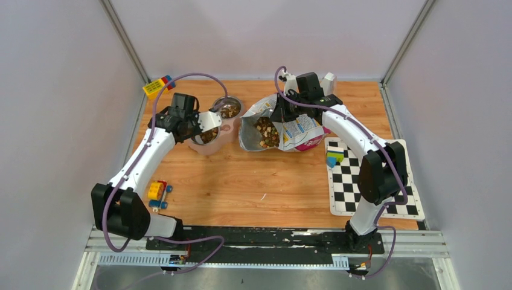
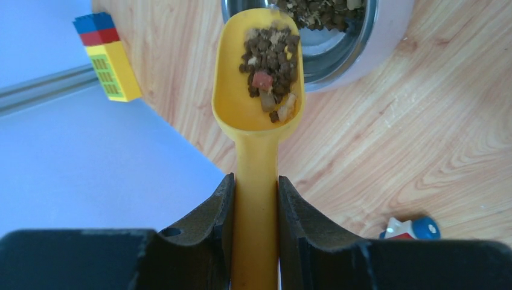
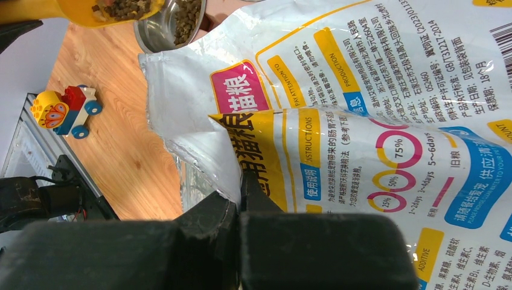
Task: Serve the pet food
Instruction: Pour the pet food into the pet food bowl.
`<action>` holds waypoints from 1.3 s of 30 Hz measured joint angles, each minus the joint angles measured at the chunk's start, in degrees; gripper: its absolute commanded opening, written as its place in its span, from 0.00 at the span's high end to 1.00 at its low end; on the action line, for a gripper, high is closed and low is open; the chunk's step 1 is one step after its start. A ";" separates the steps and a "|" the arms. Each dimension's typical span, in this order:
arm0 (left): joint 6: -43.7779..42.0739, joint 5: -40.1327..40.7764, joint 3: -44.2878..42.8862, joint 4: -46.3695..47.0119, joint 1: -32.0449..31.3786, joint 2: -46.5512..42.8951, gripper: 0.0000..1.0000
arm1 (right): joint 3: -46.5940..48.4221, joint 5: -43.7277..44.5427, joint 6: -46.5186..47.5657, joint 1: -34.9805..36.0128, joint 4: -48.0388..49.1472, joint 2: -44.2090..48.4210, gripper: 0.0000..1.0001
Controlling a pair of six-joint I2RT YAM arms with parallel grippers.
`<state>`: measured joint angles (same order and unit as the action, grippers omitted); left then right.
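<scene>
A robotics lab cell: white panels (image 1: 60,90) wall a wooden table (image 1: 241,181) bearing a checkerboard sheet (image 1: 345,196).

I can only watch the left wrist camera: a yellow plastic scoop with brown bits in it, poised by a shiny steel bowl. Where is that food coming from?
Observer: From a crinkly yellow-and-white bag lying open to the right of the bowl, with brown kibble showing in its silver-lined mouth.
Operator: Does the bag just lie there by itself?
Observer: No, the right gripper is shut on the bag's edge.
Operator: Is there only that one bowl?
Observer: Two. The pink holder has a second steel bowl nearer the arms, and some kibble shows in it too.
</scene>
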<state>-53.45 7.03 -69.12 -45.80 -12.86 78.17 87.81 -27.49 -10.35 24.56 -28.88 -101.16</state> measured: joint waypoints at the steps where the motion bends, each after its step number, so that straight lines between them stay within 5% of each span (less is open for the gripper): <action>1: -0.42 1.01 0.07 0.42 -0.70 0.00 1.00 | 0.00 0.00 0.00 0.02 0.00 0.00 1.00; 30: -18.14 25.27 12.39 9.01 -14.53 -8.72 1.00 | -0.02 0.02 0.22 0.02 0.00 0.02 1.00; 39: -12.33 20.61 5.11 3.13 -14.91 -8.98 1.00 | -0.13 0.13 0.22 0.02 0.02 0.07 1.00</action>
<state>-65.78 27.64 -64.01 -42.68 -27.77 69.19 87.68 -27.35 -10.13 24.58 -28.86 -101.10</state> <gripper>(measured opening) 0.337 0.009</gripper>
